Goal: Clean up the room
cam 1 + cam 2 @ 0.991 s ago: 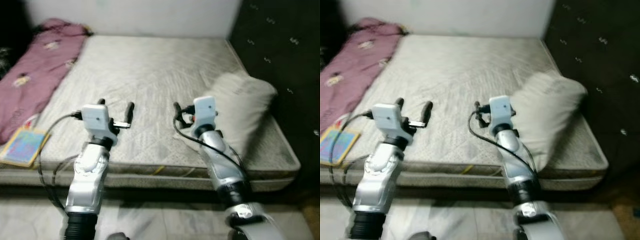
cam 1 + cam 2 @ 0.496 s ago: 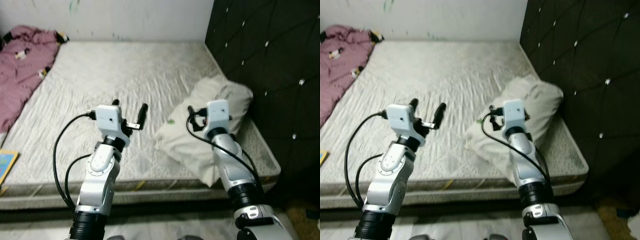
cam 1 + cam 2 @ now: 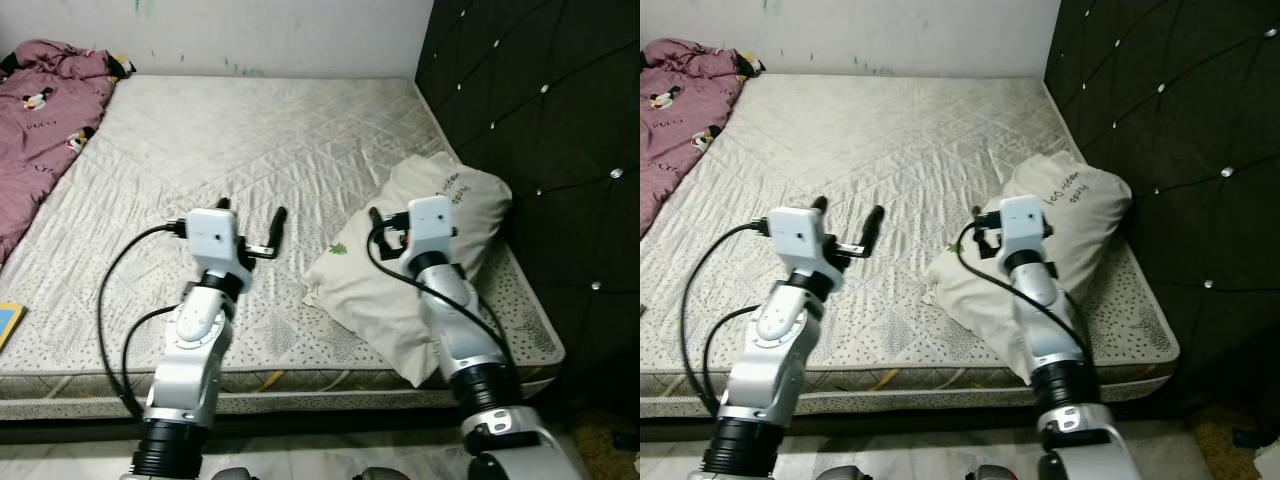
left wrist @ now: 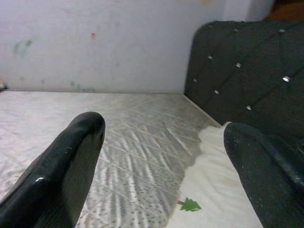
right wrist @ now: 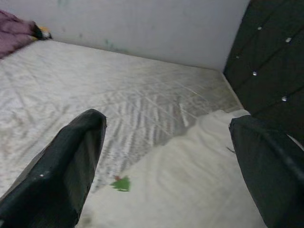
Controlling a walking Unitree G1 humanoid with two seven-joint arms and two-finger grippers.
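A white pillow (image 3: 425, 275) with a small green tree print lies on the right side of the bare grey mattress (image 3: 250, 130), up against the headboard. A pink printed blanket (image 3: 45, 110) is bunched at the mattress's far left corner. My left gripper (image 3: 250, 213) is held over the mattress to the left of the pillow, open, with nothing between its fingers (image 4: 61, 175). My right gripper (image 5: 166, 166) hovers open just above the pillow (image 5: 190, 194), also holding nothing.
A black tufted headboard (image 3: 540, 120) runs along the bed's right side, and a white wall (image 3: 250, 30) closes off the far end. The corner of a colourful book (image 3: 5, 325) lies at the mattress's left edge. Floor runs along the near edge.
The camera has swung to the right, so the blanket and book slid towards the left edge and the headboard takes up more of the view. Both arms stay raised with the grippers open.
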